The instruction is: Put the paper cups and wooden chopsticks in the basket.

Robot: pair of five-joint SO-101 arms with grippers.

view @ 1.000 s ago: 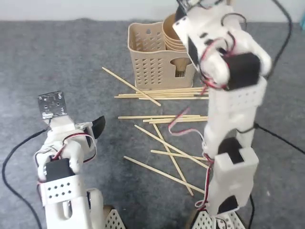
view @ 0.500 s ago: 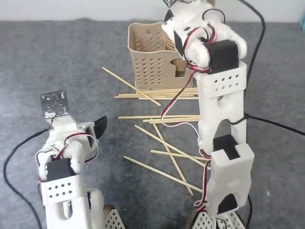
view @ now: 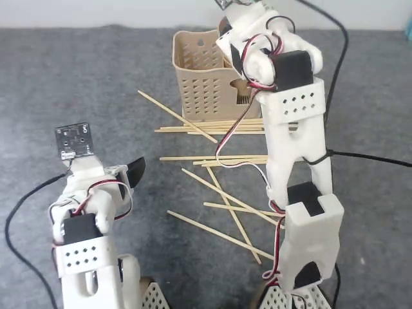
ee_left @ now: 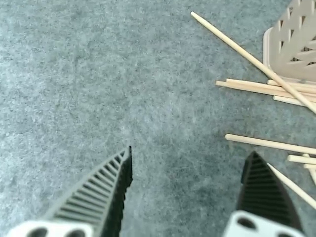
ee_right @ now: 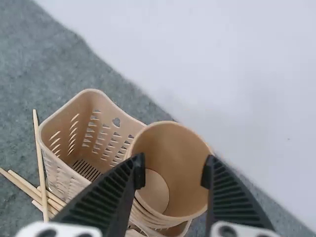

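Grey carpet, right claw shifted over basket with paper cups, jaws spread, left claw released

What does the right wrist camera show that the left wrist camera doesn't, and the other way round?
Right wrist view, not the left: a stack of paper cups standing in the basket, the basket's inside, a white wall behind, and the right gripper, jaws apart above the cups. Left wrist view, not the right: the left gripper, jaws apart over the grey carpet. Both: the basket, wooden chopsticks lying on the carpet beside it, and the carpet itself.
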